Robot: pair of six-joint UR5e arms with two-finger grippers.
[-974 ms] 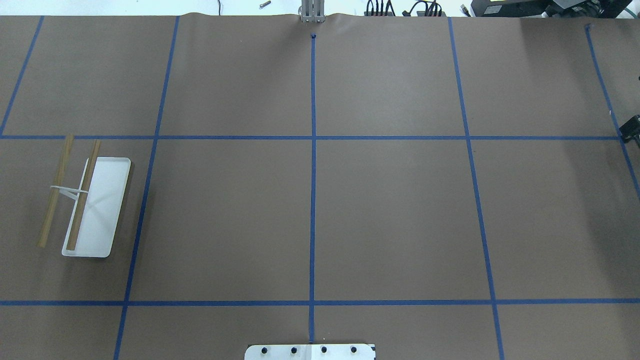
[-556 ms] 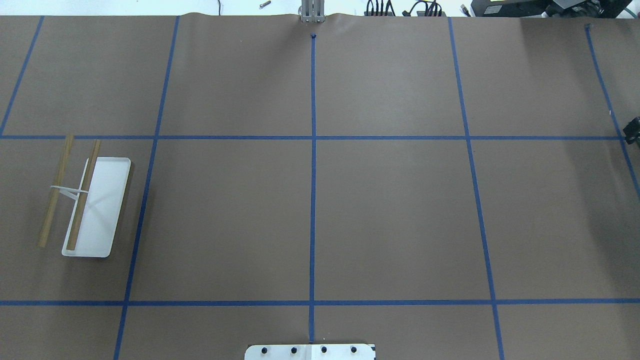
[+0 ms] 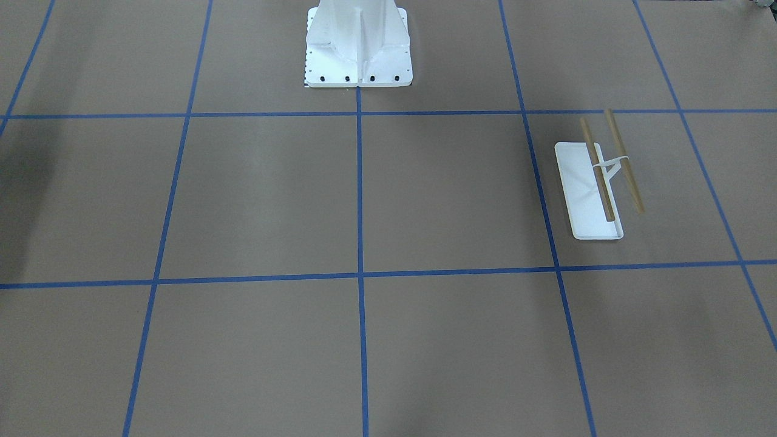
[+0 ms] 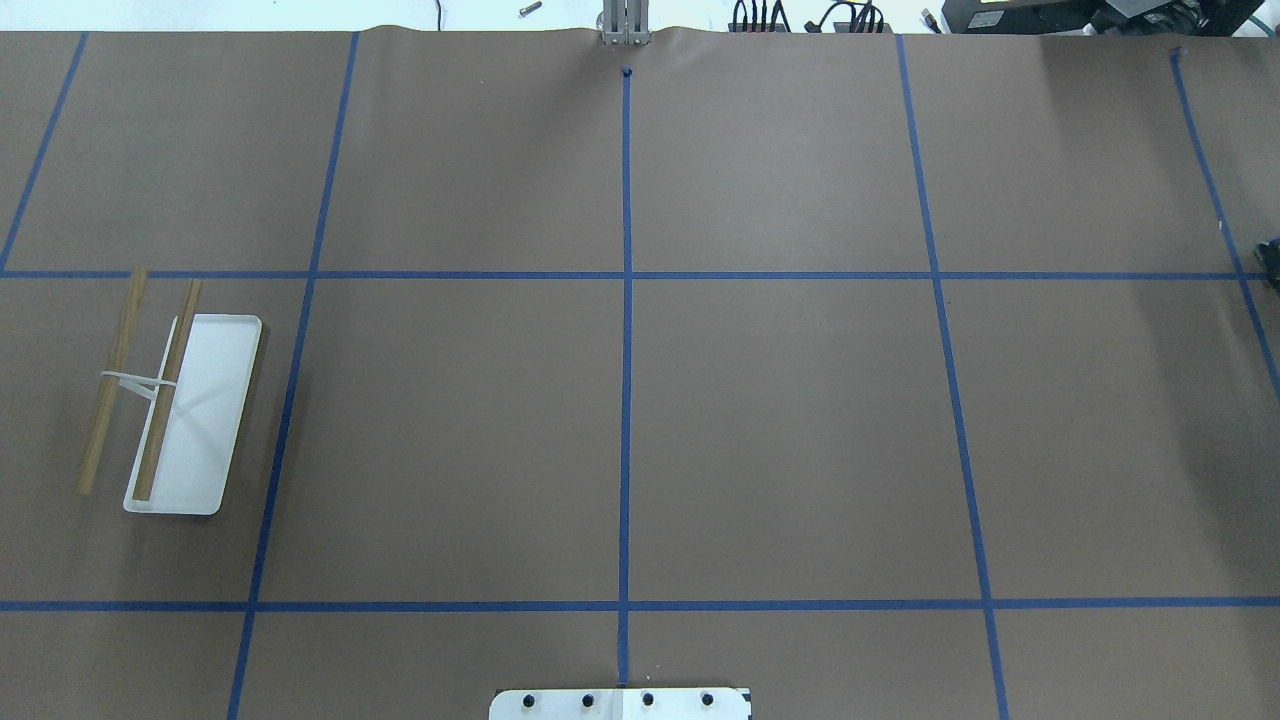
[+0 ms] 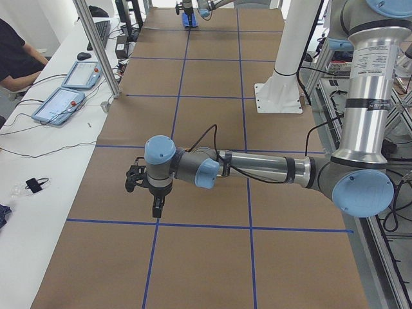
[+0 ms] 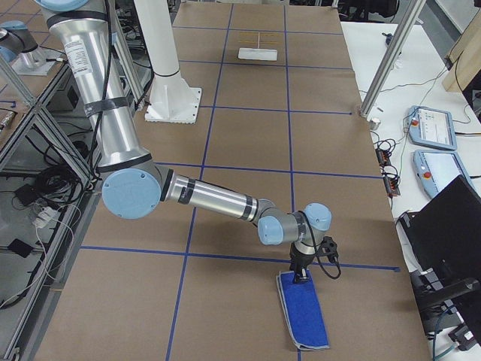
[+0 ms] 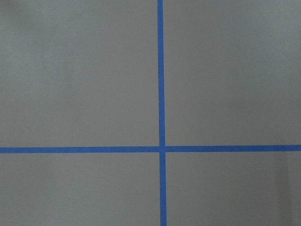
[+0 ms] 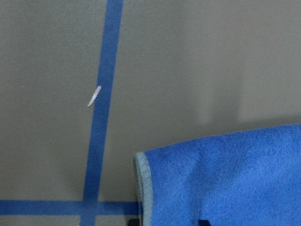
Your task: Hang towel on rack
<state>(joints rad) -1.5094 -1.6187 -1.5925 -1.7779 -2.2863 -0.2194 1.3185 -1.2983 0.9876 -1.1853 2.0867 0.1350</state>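
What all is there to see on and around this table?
towel: one, royal blue with pale edging, flat at the robot's right end of the table.
rack: one, white tray with two bare tan rods, on the robot's left side.
pedestal: one, white, bolted mid-table on the robot's side.
tape lines: several, blue, gridding the brown table.
handheld screens: two, grey-framed, on the side bench.
person: one, dark shirt, beside that bench.
left arm: one, silver with pale-blue joints, over bare table; left gripper black, open or shut unclear.
right arm: one, same colours; right gripper black, at one towel end, grip unclear.
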